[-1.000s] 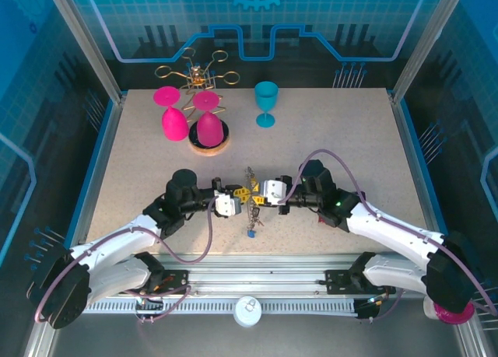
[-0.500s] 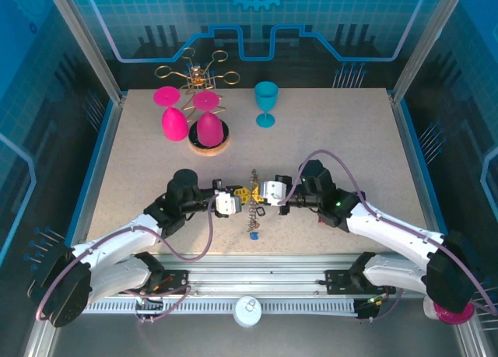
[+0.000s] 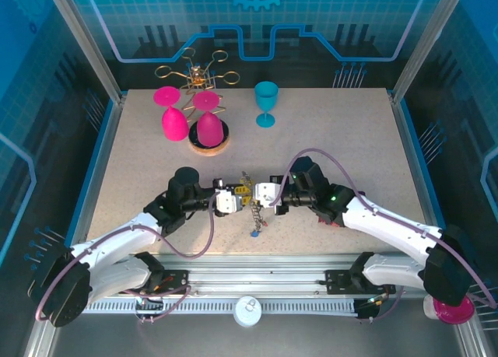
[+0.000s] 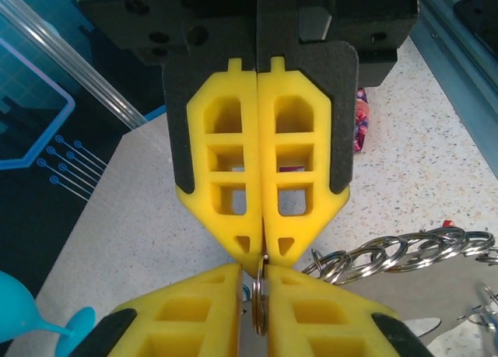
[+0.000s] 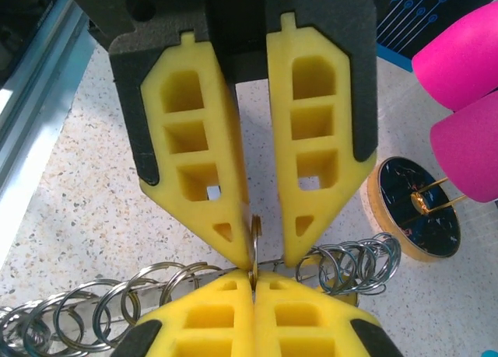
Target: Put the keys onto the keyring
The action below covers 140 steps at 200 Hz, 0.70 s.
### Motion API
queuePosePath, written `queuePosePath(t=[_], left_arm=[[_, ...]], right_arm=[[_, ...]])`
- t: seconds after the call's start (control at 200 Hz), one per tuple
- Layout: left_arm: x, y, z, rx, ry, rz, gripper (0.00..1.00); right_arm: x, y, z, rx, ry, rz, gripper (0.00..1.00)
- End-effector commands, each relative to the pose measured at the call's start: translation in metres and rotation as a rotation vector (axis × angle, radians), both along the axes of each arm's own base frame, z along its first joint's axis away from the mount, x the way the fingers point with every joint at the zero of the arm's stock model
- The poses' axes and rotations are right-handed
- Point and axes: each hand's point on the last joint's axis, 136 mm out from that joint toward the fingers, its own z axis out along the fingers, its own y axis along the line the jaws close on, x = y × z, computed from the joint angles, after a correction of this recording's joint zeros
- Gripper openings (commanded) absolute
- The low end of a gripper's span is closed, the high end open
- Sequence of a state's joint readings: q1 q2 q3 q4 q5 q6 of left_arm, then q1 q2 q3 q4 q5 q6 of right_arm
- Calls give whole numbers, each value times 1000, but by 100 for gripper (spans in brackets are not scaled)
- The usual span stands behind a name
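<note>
The left arm [image 3: 117, 244] and right arm [image 3: 389, 226] wore white shells over black joints, trailing mauve cables [image 3: 314, 150]. The left gripper [image 4: 261, 252] and right gripper [image 5: 266, 244] had yellow latticed fingers [image 4: 299, 159] backed by black plates.

Looks like a robotics lab, a test cell: speckled tabletop [image 3: 350, 139] closed in by alu. frame posts [image 3: 85, 40] and blue printed panels [image 3: 350, 22] w/ circuit and gear graphics, two robot arms [image 3: 117, 248] bolted to a slotted rail [image 3: 257, 279], purple cables [image 3: 315, 151] looping.
</note>
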<state>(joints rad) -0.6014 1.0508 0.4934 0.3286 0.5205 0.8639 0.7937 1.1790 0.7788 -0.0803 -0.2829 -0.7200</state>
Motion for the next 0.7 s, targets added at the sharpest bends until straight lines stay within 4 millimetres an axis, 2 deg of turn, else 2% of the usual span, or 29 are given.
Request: queuePosePath(t=[0.0, 0.185, 0.25, 0.36, 0.405, 0.44, 0.695], left_arm=[[0, -5, 8, 6, 4, -21, 9], [3, -3, 4, 29, -4, -4, 7], [4, -2, 4, 32, -9, 0, 0], [4, -2, 8, 19, -34, -1, 0], [3, -2, 10, 8, -47, -7, 0], [1, -3, 12, -3, -58, -12, 0], [-7, -5, 21, -45, -57, -51, 0]], right_arm=[[-4, 11, 18, 17, -41, 43, 0], [-6, 10, 24, 38, -49, 41, 0], [-7, 10, 26, 47, -49, 41, 0], [-5, 7, 26, 71, -49, 17, 0], [-3, 4, 23, 80, -52, 0, 15], [-2, 2, 21, 87, -55, -8, 20], [-2, 1, 17, 108, -55, -11, 19]])
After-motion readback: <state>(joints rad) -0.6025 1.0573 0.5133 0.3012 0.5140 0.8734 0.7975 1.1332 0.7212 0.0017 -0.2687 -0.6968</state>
